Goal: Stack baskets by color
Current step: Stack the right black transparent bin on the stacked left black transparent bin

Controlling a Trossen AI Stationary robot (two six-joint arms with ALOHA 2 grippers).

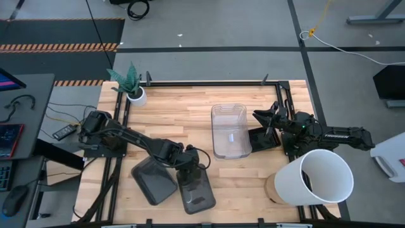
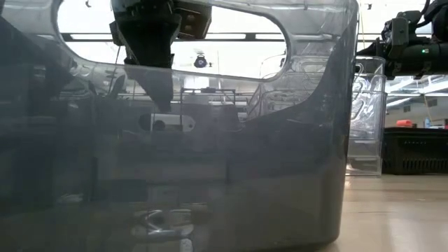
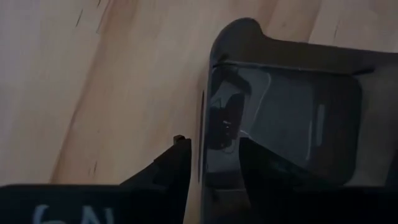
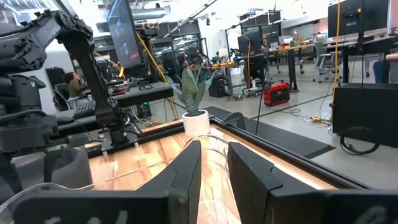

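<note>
Filling almost the whole low view, a dark grey basket (image 2: pixel 210 161) stands right against the lens: smoky, glossy plastic with rounded corners and an oval handle cutout in its near wall. From above, this dark grey basket (image 1: pixel 196 190) is a shallow rectangle at the front edge of the wooden table (image 1: pixel 177 114), and the left gripper (image 1: pixel 188 170) sits at its back rim, one finger (image 3: pixel 168 168) outside the wall and the other inside, partly open across the rim without visibly squeezing it. A second dark grey basket (image 1: pixel 153 181) lies just beside the first, on the left arm's side, turned at an angle. The clear basket (image 1: pixel 229 130), transparent with rounded corners, stands near the table's middle, farther back than the first grey basket and toward the right arm. The right gripper (image 1: pixel 269 120) is at that clear basket's side, its fingers (image 4: pixel 186 171) partly parted with the clear rim beyond their tips. The tabletop is pale butcher-block planks inside a black metal frame. A small potted plant (image 1: pixel 131 85) stands at the back corner, and a big white bucket (image 1: pixel 316 180) stands upright at the front, on the right arm's side of the grey basket. Beyond is a workshop with grey floor, desks and monitors.
</note>
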